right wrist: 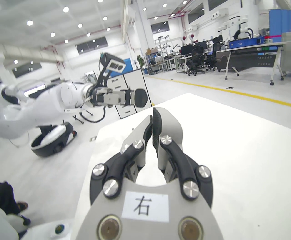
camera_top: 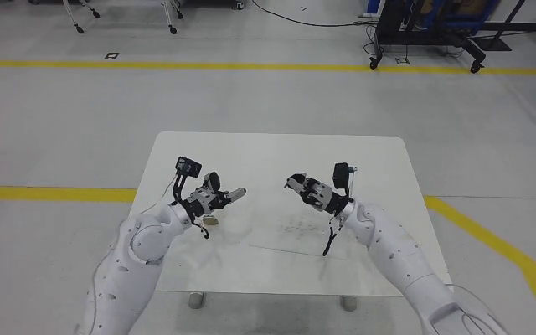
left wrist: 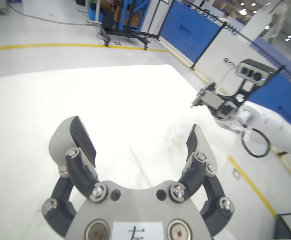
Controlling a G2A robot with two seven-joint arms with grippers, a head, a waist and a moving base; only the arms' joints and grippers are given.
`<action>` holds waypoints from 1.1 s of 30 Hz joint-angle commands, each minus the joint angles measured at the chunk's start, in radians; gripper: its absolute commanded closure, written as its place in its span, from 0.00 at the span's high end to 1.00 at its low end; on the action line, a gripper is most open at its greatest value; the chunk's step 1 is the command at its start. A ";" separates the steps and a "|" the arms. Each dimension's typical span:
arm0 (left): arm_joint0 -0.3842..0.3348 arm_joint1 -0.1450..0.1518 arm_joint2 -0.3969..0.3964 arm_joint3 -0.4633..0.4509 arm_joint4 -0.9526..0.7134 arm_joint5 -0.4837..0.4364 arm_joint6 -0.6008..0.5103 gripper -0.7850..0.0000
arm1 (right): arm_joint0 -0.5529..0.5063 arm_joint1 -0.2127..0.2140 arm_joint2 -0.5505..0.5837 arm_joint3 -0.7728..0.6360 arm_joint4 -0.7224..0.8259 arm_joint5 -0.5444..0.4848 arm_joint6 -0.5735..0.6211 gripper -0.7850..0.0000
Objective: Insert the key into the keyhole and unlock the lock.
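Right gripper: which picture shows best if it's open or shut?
The right wrist view: the right gripper is close up and clearly shut. The top view shows it small over the table; the left wrist view shows it far off, side-on.

Robotics lab: desks (right wrist: 247, 55), yellow floor lines (camera_top: 251, 65)

A pale grey floor (camera_top: 251, 100) crossed by yellow lines (camera_top: 251, 65) lies around the white, round-cornered surface (camera_top: 276, 146), and beyond the far line stands a black wheeled frame (camera_top: 427, 38) with a cable trailing near it. Along one side run blue partition panels (left wrist: 191, 29) in black frames, and off the opposite side stands a white drawer cabinet (right wrist: 136, 78). Farther off, desks (right wrist: 247, 53) with black office chairs (right wrist: 196, 60) stand under a high white ceiling set with round lights (right wrist: 66, 9), and dark windows (right wrist: 91, 45) sit high on the wall.
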 commanded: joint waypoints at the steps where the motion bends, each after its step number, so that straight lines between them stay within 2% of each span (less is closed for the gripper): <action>1: -0.028 -0.004 0.019 0.073 -0.268 -0.036 -0.105 1.00 | 0.006 -0.004 -0.024 0.004 0.168 0.001 0.052 0.00; 5: -0.103 -0.015 0.069 0.209 -0.665 -0.045 -0.320 1.00 | 0.013 0.001 -0.046 0.006 0.373 0.001 0.148 0.00; 9: -0.173 -0.031 0.127 0.309 -0.839 -0.106 -0.421 1.00 | 0.002 0.005 -0.077 -0.039 0.593 0.001 0.255 0.00; 14: -0.244 -0.054 0.186 0.396 -0.914 -0.262 -0.440 1.00 | 0.003 0.012 -0.106 -0.071 0.831 0.001 0.433 0.00; 19: -0.314 -0.074 0.246 0.462 -0.801 -0.347 -0.365 1.00 | 0.015 0.009 -0.115 -0.063 0.991 0.001 0.594 0.00; 21: -0.336 -0.084 0.275 0.486 -0.772 -0.358 -0.347 0.87 | 0.019 0.005 -0.111 -0.053 1.024 0.001 0.638 0.00; 23: -0.354 -0.093 0.299 0.511 -0.757 -0.374 -0.331 0.79 | 0.022 0.001 -0.105 -0.040 1.048 0.001 0.674 0.00; 28: -0.396 -0.111 0.344 0.566 -0.779 -0.392 -0.315 0.71 | 0.029 -0.011 -0.092 -0.017 1.084 0.001 0.760 0.00; 31: -0.419 -0.121 0.367 0.599 -0.788 -0.400 -0.311 0.50 | 0.033 -0.019 -0.081 -0.009 1.108 0.001 0.800 0.00; 33: -0.433 -0.126 0.378 0.619 -0.785 -0.408 -0.308 0.48 | 0.037 -0.024 -0.073 -0.005 1.119 0.001 0.830 0.00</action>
